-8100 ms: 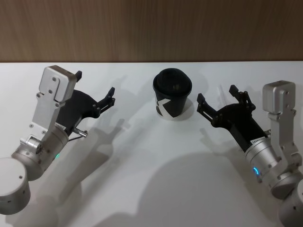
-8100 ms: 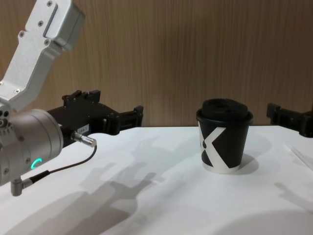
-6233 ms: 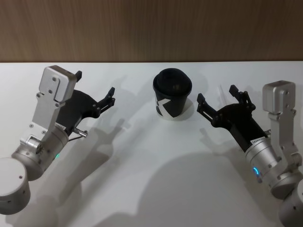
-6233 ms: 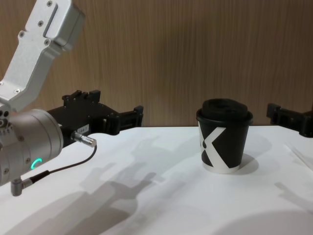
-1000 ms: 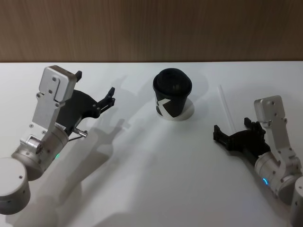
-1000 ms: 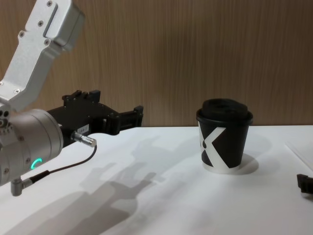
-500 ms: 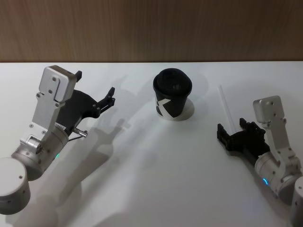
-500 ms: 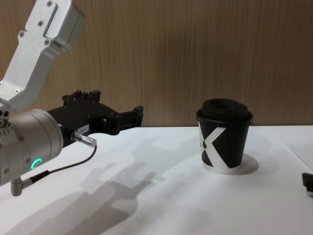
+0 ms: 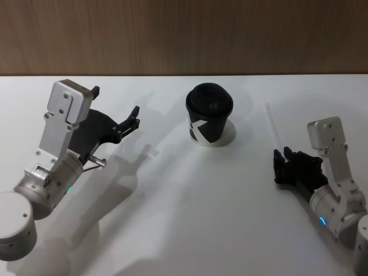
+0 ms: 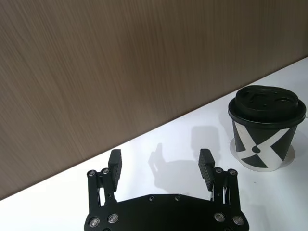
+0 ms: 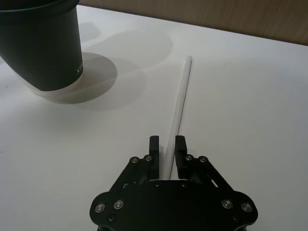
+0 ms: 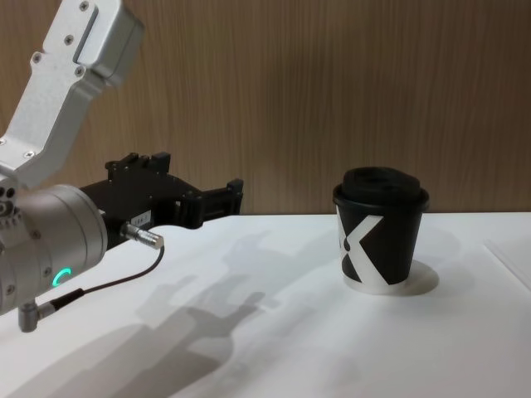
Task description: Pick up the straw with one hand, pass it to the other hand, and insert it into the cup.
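Observation:
The black cup [image 9: 209, 115] with a white X mark and domed lid stands upright at the table's middle back, also seen in the chest view [image 12: 380, 240]. Right of it, the thin white straw [image 9: 272, 129] lies flat on the table, pointing away from me. My right gripper [image 9: 280, 156] sits low at the straw's near end. In the right wrist view its fingers [image 11: 153, 144] stand on either side of the straw [image 11: 180, 96] with a gap still, so the right gripper [image 11: 167, 143] is still closing on it. My left gripper [image 9: 116, 100] hangs open and empty, left of the cup [image 10: 266, 127].
A thin black cable with a metal plug [image 12: 141, 236] hangs off my left wrist. The white table [image 9: 184, 218] ends at a wooden wall [image 9: 184, 34] behind the cup.
My right gripper drew back from beside the cup, came down at the straw's near end and began closing its fingers on it. The left arm and cup stayed still.

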